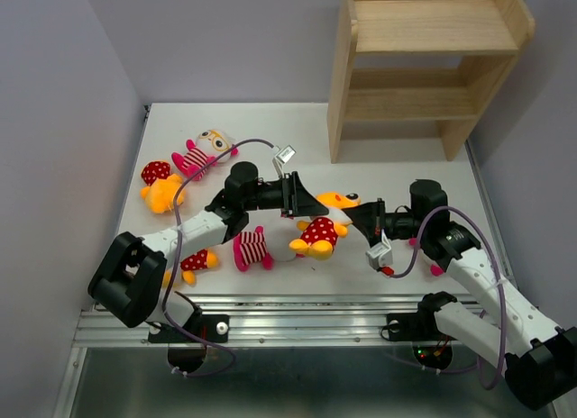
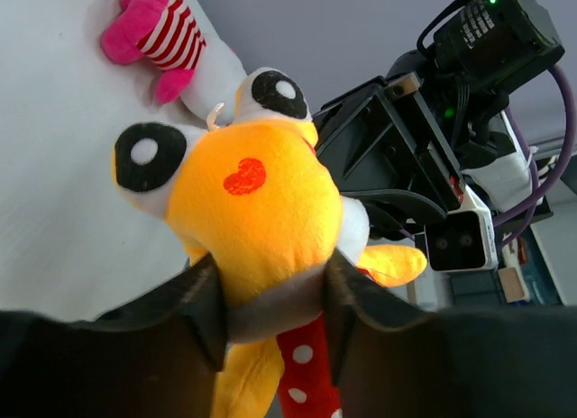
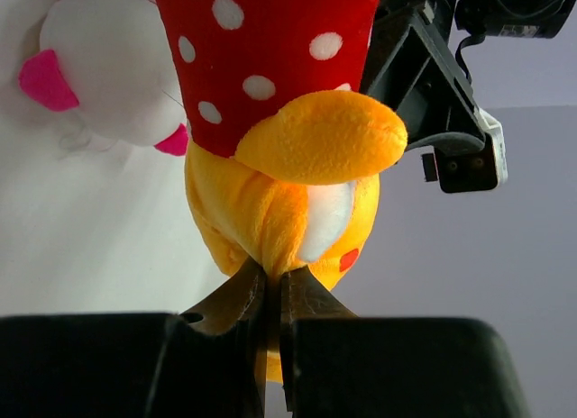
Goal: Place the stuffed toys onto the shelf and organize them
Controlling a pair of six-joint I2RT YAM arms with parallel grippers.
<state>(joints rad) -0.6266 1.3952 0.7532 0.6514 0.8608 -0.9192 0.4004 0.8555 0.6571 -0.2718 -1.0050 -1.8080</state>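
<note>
Risk: both hands grip one yellow toy at mid-counter. Its head is clamped by the left hand; the right hand pinches a thin plush fold, apparently near the face. Opposed pulls could tear a seam or strip the weaker pinch, dropping it short of the shelf.

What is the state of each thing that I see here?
Shelf, upright, no toy on it.
Centre yellow toy, held by both grippers.
Left gripper, jaws partly open around its head.
Right gripper, jaws shut on its plush.
Back striped toy, lying on the table.
Front striped toy, lying loose.
Left yellow toy, lying loose.
Near yellow toy, lying half hidden.
</note>
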